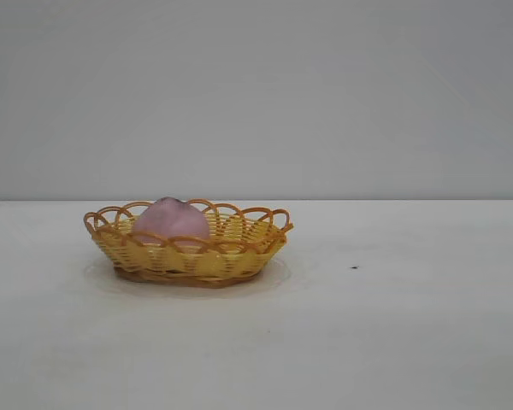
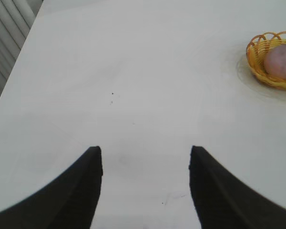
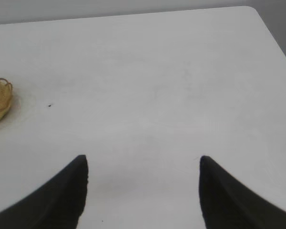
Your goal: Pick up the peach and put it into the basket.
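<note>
The peach (image 1: 171, 220) sits inside the basket (image 1: 231, 256), so the task looks done. The left gripper (image 2: 145, 164) and right gripper (image 3: 143, 171) hang partly open, empty, well apart from the basket; best kept clear.

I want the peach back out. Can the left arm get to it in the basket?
Probably yes. The peach sits uncovered in the basket, the table between is bare, and the left end effector is open, though well back.

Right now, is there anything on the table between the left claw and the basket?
No. In the left wrist view only bare white table separates the open left claw from the basket holding the peach.
</note>
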Tool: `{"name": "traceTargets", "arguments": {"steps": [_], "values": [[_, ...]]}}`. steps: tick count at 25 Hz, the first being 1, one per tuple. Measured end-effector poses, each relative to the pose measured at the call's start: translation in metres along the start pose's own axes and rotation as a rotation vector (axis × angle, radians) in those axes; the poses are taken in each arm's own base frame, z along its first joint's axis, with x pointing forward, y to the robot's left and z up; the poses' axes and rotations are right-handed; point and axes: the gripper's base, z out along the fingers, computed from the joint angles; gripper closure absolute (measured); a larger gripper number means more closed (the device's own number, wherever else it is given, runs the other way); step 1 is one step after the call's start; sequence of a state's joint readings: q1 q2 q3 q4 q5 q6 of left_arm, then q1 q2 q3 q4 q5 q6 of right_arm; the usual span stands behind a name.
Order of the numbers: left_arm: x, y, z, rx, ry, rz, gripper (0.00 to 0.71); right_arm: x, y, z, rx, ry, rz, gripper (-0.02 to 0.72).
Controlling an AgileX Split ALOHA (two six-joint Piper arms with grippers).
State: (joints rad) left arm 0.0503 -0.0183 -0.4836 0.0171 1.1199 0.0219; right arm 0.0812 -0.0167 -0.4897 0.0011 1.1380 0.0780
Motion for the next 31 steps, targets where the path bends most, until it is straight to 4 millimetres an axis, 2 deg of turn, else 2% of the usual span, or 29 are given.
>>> {"name": "traceTargets", "arguments": {"steps": [19, 24, 31], "values": [[0.0, 0.0, 0.0, 0.0, 0.0, 0.0, 0.368, 0.0, 0.0, 0.0, -0.002, 0.0, -0.001, 0.251], [0.0, 0.0, 0.0, 0.0, 0.0, 0.0, 0.368, -0.0001, -0.0007, 0.0, -0.067, 0.005, -0.04, 0.251], [0.0, 0.0, 0.0, 0.0, 0.0, 0.0, 0.368, -0.0001, -0.0008, 0.0, -0.072, 0.006, -0.044, 0.251]]}}
